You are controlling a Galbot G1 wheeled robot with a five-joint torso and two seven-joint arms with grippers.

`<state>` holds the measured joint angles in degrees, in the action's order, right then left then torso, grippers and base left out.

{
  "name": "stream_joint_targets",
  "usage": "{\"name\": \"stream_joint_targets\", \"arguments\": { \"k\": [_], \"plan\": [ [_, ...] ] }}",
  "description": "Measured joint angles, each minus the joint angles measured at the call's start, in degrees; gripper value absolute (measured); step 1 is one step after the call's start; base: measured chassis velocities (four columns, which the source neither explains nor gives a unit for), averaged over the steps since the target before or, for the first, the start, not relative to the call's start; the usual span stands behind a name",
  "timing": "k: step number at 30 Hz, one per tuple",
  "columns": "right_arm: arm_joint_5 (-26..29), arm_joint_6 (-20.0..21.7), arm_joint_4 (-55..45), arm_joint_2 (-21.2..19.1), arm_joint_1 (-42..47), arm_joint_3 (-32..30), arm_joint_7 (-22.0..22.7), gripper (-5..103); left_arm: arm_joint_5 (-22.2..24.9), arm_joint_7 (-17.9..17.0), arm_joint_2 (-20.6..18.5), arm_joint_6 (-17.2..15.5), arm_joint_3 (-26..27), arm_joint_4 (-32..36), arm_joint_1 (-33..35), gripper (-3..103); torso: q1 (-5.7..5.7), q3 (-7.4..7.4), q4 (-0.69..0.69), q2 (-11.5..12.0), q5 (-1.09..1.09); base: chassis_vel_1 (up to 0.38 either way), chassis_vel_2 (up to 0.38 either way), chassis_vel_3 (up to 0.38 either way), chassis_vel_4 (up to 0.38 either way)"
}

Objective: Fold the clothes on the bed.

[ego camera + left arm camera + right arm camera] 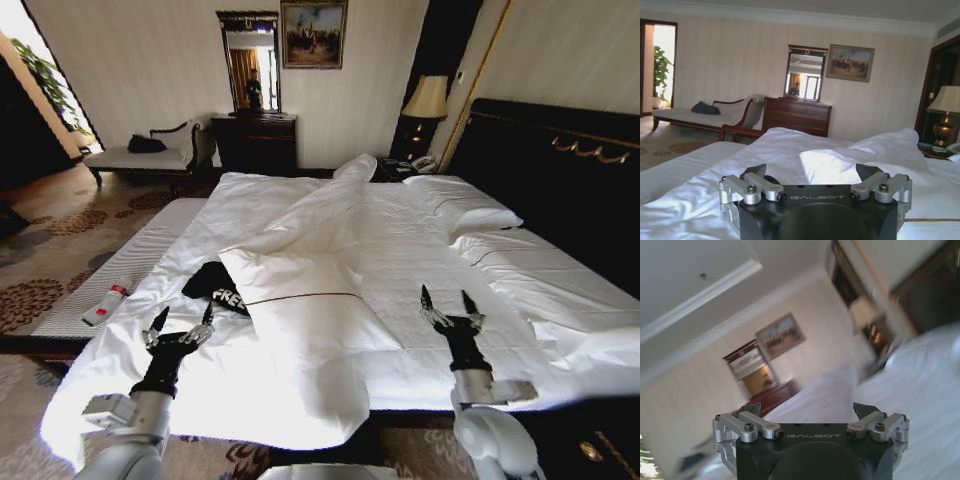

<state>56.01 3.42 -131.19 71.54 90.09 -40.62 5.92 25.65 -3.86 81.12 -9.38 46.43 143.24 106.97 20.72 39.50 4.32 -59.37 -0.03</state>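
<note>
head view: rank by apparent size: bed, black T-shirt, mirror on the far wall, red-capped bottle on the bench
Largest to smallest as they look:
1. bed
2. mirror, even though it is far off
3. black T-shirt, partly tucked under the duvet, so its visible part counts
4. red-capped bottle

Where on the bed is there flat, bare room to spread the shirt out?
Flattest bare sheet lies between the folded white duvet and the right pincer, both pincers open. The large white bed's sheet toward the white pillows is also free. It is crowded near the left pincer, where the crumpled black lettered T-shirt meets the duvet edge.
</note>
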Motion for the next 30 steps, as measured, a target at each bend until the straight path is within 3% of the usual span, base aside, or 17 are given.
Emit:
{"name": "stream_joint_targets", "arguments": {
  "k": [4, 9, 14, 22, 30],
  "plan": [
    [25.4, 9.0, 0.4, -8.0, -7.5, 1.4, 5.2, 100, -0.1, -0.1, 0.7, -0.3, 1.6, 0.0, 1.2, 100, 0.00, 0.00, -0.01, 0.0, 0.00, 0.000, 0.000, 0.000, 0.000],
    [36.2, 13.7, 4.6, -13.5, -14.4, 4.0, 8.5, 100, -1.0, -0.2, 1.5, -0.5, 2.1, 0.0, 2.3, 100, 0.00, 0.00, 0.03, 0.0, 0.00, 0.000, 0.000, 0.000, 0.000],
    [39.0, 15.8, 12.3, -16.0, -21.6, 8.4, 10.0, 100, -2.6, -0.1, 2.5, -0.6, 2.0, 0.0, 2.9, 100, 0.00, 0.01, 0.01, 0.0, 0.02, 0.000, 0.000, 0.000, 0.000],
    [41.4, 17.2, 20.1, -16.2, -30.4, 14.8, 11.7, 100, -4.5, 0.0, 3.7, -0.4, 2.6, 0.0, 3.5, 100, 0.01, 0.01, 0.01, 0.0, 0.00, 0.000, 0.000, 0.000, 0.000],
    [38.8, 17.8, 27.3, -15.9, -36.5, 21.5, 11.9, 100, -5.3, 0.1, 4.7, -0.2, 2.5, 0.0, 4.1, 100, 0.01, 0.00, 0.01, 0.0, 0.00, 0.000, 0.000, 0.000, 0.000]
  ]
}}
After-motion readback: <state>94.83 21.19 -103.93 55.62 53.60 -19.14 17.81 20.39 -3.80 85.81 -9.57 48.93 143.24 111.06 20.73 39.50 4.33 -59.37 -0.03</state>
